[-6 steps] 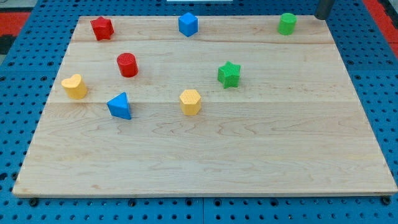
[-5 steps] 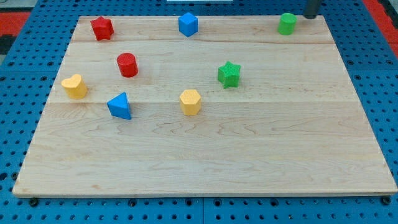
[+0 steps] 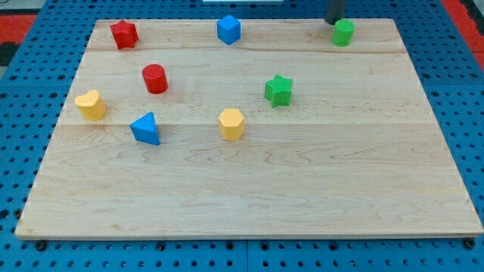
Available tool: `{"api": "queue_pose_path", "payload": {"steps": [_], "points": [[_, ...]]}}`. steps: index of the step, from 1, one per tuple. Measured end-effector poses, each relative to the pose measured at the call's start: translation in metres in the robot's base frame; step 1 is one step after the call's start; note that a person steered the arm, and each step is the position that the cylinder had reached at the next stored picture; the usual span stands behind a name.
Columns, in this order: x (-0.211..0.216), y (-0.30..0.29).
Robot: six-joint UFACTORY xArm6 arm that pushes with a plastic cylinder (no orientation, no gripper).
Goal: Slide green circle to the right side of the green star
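The green circle [image 3: 343,32] stands near the board's top edge, toward the view's right. My tip [image 3: 333,21] is just above and to the left of it, touching or nearly touching it. The green star [image 3: 278,90] sits below and to the left of the circle, near the board's middle.
A blue cube [image 3: 228,29] and a red star [image 3: 124,34] stand along the top edge. A red cylinder [image 3: 155,78], a yellow heart [image 3: 91,105], a blue triangle [image 3: 145,128] and a yellow hexagon [image 3: 231,123] lie on the left half of the wooden board [image 3: 249,189].
My tip has moved left along the top edge, from right of the green circle to its upper left. The green circle has shifted slightly left and down.
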State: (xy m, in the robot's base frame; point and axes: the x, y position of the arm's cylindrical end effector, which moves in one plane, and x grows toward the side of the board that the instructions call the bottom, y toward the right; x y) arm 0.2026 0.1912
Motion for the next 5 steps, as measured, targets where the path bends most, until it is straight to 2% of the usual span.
{"api": "queue_pose_path", "payload": {"steps": [1,2,3,4,5], "points": [[0.027,-0.022],[0.039,-0.02],[0.026,0.007],[0.075,-0.002],[0.111,-0.073]]}}
